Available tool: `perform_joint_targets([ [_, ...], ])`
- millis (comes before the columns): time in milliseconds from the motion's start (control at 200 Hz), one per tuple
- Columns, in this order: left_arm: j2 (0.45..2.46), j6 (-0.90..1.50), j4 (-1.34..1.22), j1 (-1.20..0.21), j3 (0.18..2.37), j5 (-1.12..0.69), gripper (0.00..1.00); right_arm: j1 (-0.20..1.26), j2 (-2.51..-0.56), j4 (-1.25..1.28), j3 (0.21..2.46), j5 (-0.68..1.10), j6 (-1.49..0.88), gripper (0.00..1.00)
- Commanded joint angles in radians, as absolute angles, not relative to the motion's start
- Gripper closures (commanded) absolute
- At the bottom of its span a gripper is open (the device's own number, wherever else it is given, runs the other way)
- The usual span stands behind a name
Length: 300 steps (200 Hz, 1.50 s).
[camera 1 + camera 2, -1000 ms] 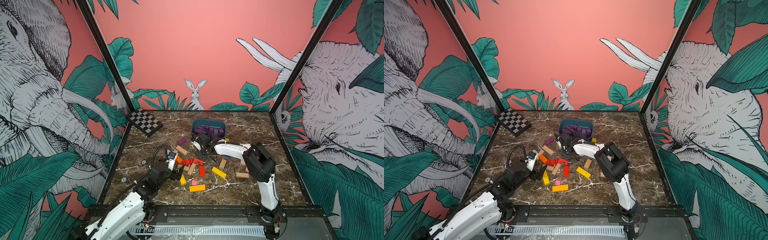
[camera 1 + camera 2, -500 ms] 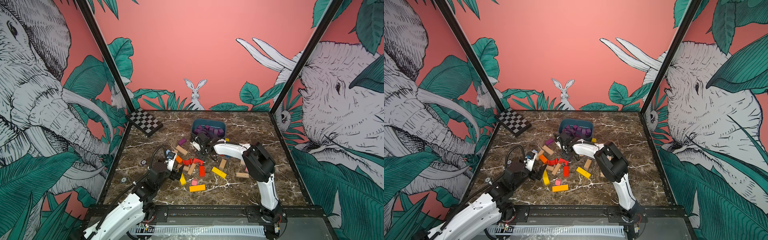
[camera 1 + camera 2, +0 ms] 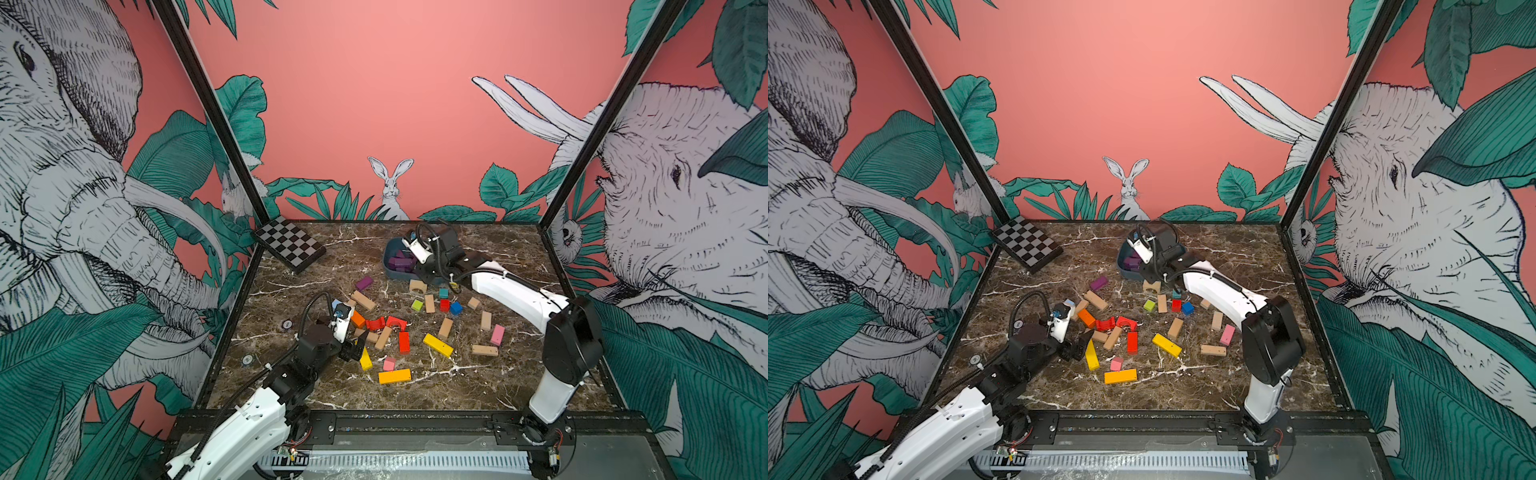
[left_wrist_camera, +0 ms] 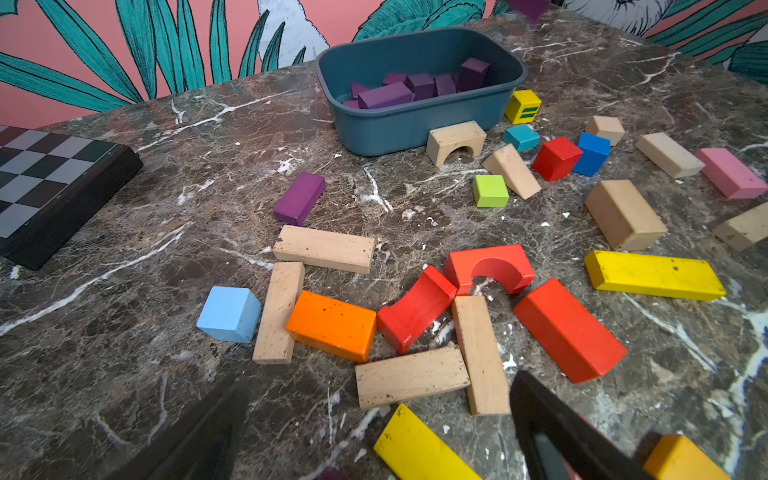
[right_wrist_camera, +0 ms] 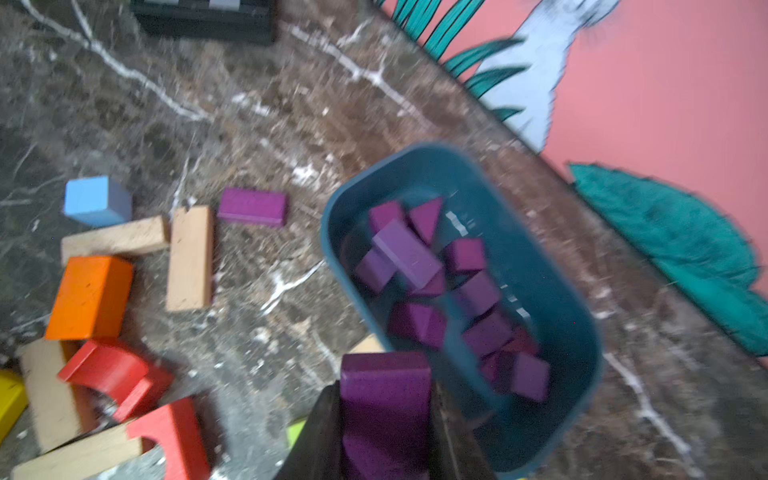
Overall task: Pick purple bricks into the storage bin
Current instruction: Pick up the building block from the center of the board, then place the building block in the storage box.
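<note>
Pinching a dark purple wooden brick (image 5: 386,374) in the right end effector (image 5: 384,415), hovering at the near rim of the shallow dark blue plastic storage bin (image 5: 561,345), with a heap of purple wooden bricks (image 5: 409,253) lying just ahead inside it. Spreading the left end effector (image 4: 378,382) wide, gripping nothing, low above tan wooden planks (image 4: 411,376) and an orange block (image 4: 332,326) on the marble-patterned bench (image 4: 124,332). Leaving one purple rectangular bar (image 4: 299,198) lying alone well ahead of that left end effector, short of the bin.
</note>
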State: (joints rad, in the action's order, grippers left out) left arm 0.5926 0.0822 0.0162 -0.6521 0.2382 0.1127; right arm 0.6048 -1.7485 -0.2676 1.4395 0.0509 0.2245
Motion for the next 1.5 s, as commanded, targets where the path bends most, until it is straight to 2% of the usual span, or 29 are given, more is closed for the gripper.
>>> perform_joint_targets([
  [0,0.589,0.083,0.009,-0.657,0.224,0.106,0.01,0.547,-1.752,-0.130,1.381,0.122,0.461,1.00],
  [100,0.589,0.083,0.007,-0.657,0.224,0.106,0.01,0.478,-1.761,-0.107,1.334,0.370,0.765,1.00],
  [160,0.588,0.083,0.006,-0.657,0.225,0.105,0.01,0.429,-1.784,-0.078,1.352,0.452,0.710,1.00],
  [240,0.587,0.082,0.006,-0.657,0.223,0.104,0.01,0.382,-1.834,-0.177,1.428,0.576,0.750,1.00],
  [495,0.578,0.083,0.008,-0.656,0.221,0.108,0.01,0.386,-1.981,-0.502,1.646,0.572,0.857,1.00],
  [760,0.573,0.083,0.008,-0.656,0.220,0.106,0.01,0.393,-2.027,-0.498,1.667,0.498,0.876,1.00],
  [1240,0.557,0.084,0.012,-0.657,0.215,0.109,0.01,0.394,-2.156,-0.530,1.773,0.480,0.897,1.00],
  [1496,0.557,0.084,0.008,-0.657,0.215,0.109,0.01,0.403,-2.134,-0.498,1.766,0.457,0.868,0.79],
])
